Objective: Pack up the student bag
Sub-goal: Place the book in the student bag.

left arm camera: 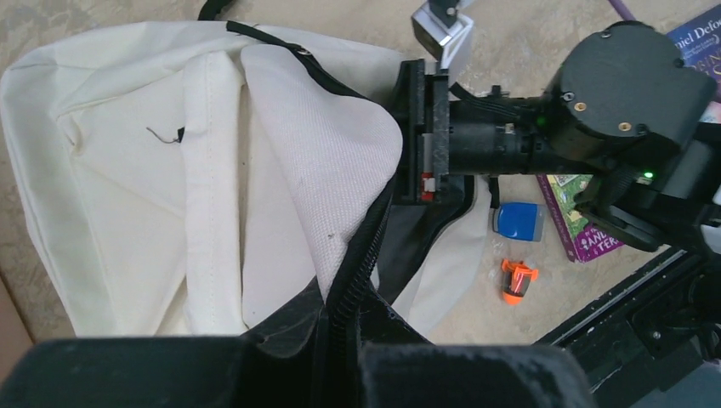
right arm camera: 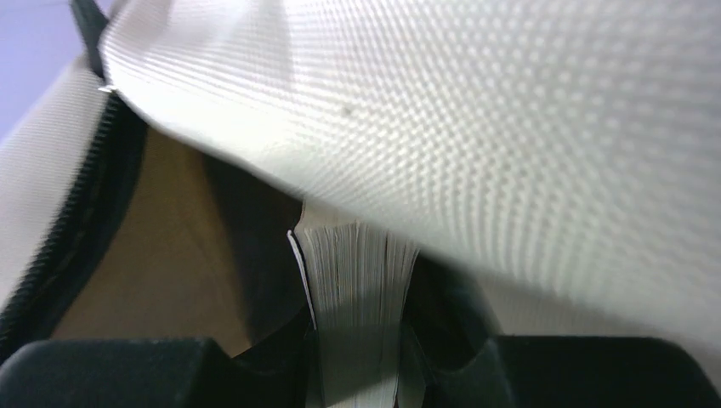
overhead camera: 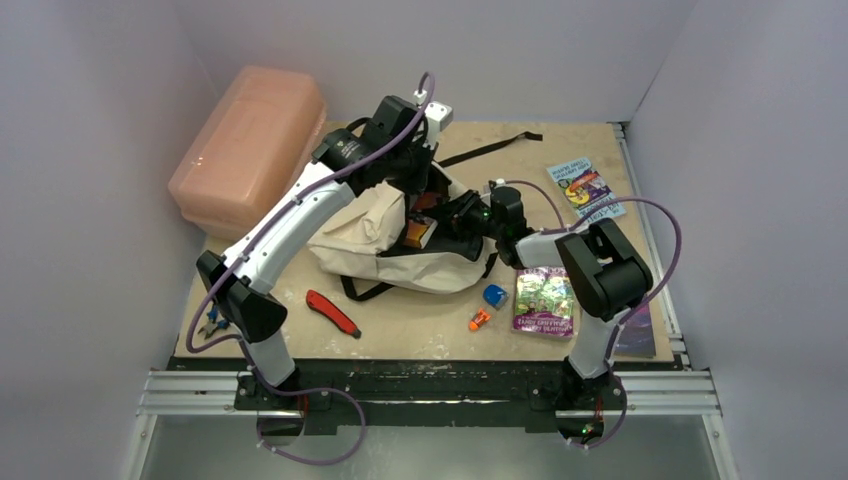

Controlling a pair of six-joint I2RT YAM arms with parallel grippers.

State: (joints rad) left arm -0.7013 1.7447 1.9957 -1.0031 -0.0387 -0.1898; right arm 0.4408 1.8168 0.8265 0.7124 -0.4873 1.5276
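The beige student bag (overhead camera: 370, 235) lies in the middle of the table with its black zipper opening facing right. My left gripper (overhead camera: 418, 190) is shut on the bag's zipper edge (left arm camera: 361, 289) and holds the flap up; the cream fabric (left arm camera: 170, 170) spreads out to its left. My right gripper (overhead camera: 455, 215) is at the opening, shut on a book whose page edges (right arm camera: 357, 280) stand between its jaws. The book's front end (overhead camera: 418, 232) is inside the bag's mouth, under the lifted fabric (right arm camera: 468, 110). The right gripper also shows in the left wrist view (left arm camera: 425, 144).
A pink plastic box (overhead camera: 250, 150) stands at the back left. A red cutter (overhead camera: 332, 313), a blue sharpener (overhead camera: 494, 295), a small orange item (overhead camera: 480, 320) and a purple book (overhead camera: 545, 300) lie in front of the bag. A blue book (overhead camera: 585, 187) lies back right.
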